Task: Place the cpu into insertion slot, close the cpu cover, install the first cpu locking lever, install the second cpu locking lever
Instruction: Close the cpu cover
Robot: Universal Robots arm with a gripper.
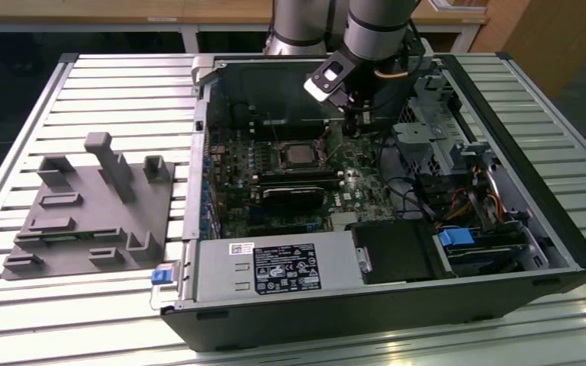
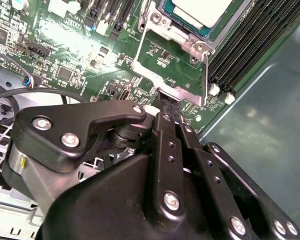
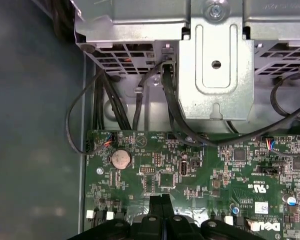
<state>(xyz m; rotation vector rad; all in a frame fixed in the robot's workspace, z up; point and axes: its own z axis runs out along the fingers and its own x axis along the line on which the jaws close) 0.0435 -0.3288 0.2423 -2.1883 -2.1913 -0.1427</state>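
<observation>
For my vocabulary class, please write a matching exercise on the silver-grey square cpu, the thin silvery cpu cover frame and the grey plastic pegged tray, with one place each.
1 silver-grey square cpu
2 thin silvery cpu cover frame
3 grey plastic pegged tray

A on the slatted table, outside the case
B in the insertion slot
C swung open, next to the gripper

Pairs: 1-B, 2-C, 3-A

The exterior view looks down from above on the whole computer case (image 1: 375,313). Both wrist views sit close over its motherboard (image 3: 200,170).
</observation>
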